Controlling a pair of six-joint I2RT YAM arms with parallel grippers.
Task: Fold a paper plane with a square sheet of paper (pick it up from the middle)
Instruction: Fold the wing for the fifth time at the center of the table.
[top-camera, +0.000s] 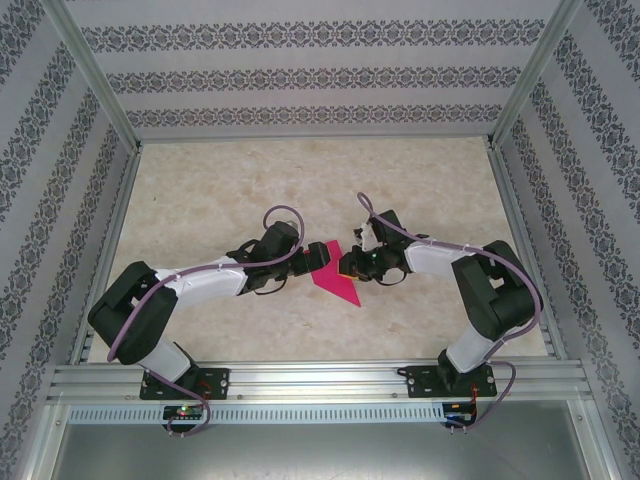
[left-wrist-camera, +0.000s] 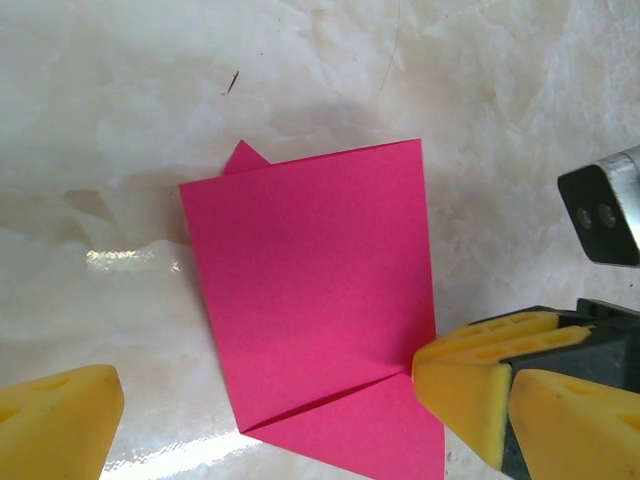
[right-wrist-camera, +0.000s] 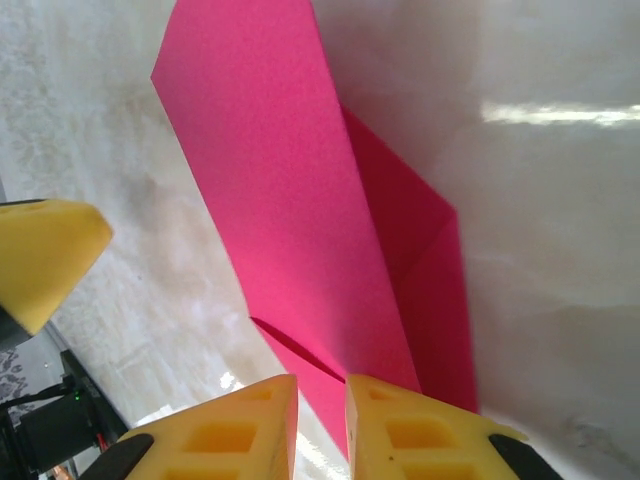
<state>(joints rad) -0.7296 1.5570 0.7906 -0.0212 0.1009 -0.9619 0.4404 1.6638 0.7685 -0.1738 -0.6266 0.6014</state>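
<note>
pink paper (top-camera: 334, 279), edge by right hand (right-wrist-camera: 320, 388)

No text, label or number reads anywhere; the wallpaper (top-camera: 320, 78) seems pattern only.

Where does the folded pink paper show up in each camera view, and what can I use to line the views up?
Top external: the folded magenta paper lies mid-table, just below the picture's centre.
Left wrist: the paper sits in the centre and runs off the bottom edge.
Right wrist: the paper is a slanted band from top centre to the bottom.
Shared landmark: the pale marbled tabletop under it.
</note>
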